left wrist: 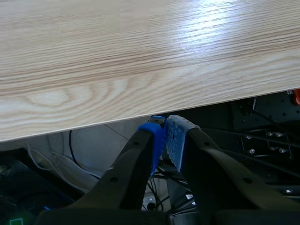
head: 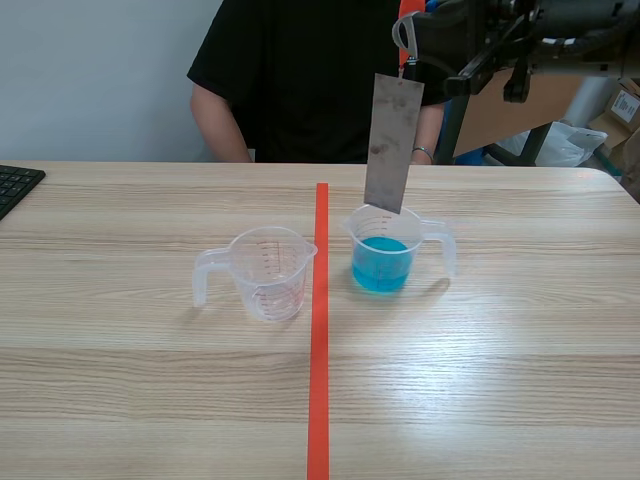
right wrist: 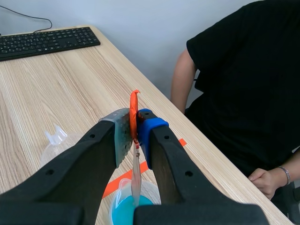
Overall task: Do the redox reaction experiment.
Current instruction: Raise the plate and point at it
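The right end effector (right wrist: pixel 134 123) pinches the strip (head: pixel 392 145) by its top. It looks thin, stiff and light, hanging at twelve o'clock over the cup (head: pixel 372 232). The left end effector (left wrist: pixel 165 133) is closed, empty.

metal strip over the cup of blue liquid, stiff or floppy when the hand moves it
Probably stiff: the metal strip hangs flat and straight from the right hand. It looks thin, likely light. Held only at its top end, it may swing.
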`<state>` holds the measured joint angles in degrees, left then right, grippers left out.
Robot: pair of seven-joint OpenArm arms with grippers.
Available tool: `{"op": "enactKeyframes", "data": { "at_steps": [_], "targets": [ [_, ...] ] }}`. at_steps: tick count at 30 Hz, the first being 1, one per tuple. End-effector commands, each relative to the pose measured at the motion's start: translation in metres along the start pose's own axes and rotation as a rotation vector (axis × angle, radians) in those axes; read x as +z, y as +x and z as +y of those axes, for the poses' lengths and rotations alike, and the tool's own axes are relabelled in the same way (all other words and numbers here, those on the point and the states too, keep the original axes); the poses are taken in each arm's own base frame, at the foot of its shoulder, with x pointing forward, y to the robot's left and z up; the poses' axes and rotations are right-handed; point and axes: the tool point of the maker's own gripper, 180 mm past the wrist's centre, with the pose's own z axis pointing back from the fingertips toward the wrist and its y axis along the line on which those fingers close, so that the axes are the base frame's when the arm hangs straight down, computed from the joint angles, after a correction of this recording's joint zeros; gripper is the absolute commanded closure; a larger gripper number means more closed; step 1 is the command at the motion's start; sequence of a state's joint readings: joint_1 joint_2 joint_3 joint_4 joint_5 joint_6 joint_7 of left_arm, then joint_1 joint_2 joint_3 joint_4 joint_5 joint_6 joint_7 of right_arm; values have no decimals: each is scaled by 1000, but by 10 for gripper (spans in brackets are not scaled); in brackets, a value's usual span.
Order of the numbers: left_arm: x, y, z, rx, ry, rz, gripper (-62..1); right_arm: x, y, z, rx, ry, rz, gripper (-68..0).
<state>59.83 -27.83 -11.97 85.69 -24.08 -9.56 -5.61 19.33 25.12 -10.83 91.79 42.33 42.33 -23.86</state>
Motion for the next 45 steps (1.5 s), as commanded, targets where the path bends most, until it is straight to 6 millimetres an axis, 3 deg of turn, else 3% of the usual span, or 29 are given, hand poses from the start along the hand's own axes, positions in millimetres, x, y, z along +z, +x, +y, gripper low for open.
{"op": "enactKeyframes", "data": {
  "at_steps": [1,9,20,30,35,45],
  "targets": [
    [-1,15,1,-32,-21,-50,-46,5,19,-8,30,-14,-49,-15],
    [-15,64,7,-211,-158,-140,-47,5,19,-8,30,-14,-49,-15],
    [-35,181,-9,-413,-370,-379,-47,5,18,-8,30,-14,-48,-15],
    [-55,228,-82,-500,-564,-517,-47,5,18,-8,30,-14,-48,-15],
    [-66,255,-112,-557,-579,-585,-47,5,18,-8,30,-14,-48,-15],
    [-79,284,-189,-659,-651,-655,-47,5,18,-8,30,-14,-48,-15]
  ]
}}
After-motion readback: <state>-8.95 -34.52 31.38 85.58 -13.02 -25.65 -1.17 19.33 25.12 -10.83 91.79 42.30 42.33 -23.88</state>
